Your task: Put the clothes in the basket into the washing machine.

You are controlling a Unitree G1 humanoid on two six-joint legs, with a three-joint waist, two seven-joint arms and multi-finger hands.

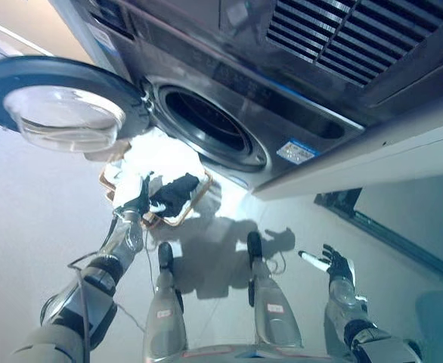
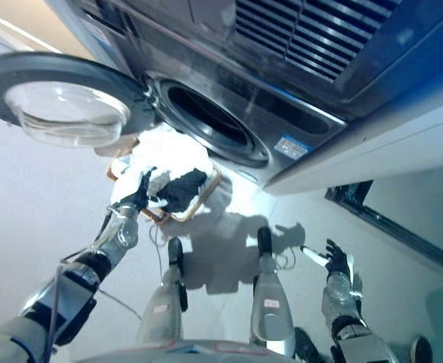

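Observation:
A wicker basket (image 1: 193, 209) stands on the floor below the washing machine's open drum (image 1: 206, 121). It holds white clothes (image 1: 165, 147) and a black garment (image 1: 178, 190). The round door (image 1: 59, 102) is swung open to the left. My left hand (image 1: 137, 198) reaches into the basket's left side, at the clothes beside the black garment; whether its fingers grip cloth I cannot tell. My right hand (image 1: 331, 263) hangs low on the right, fingers spread, holding nothing. The basket also shows in the right eye view (image 2: 199, 206).
The washing machine's grey front (image 1: 297, 113) runs across the top with a label (image 1: 297, 151) at its lower right. A vented panel (image 1: 350, 34) sits above. A dark frame (image 1: 380, 227) lies along the floor on the right.

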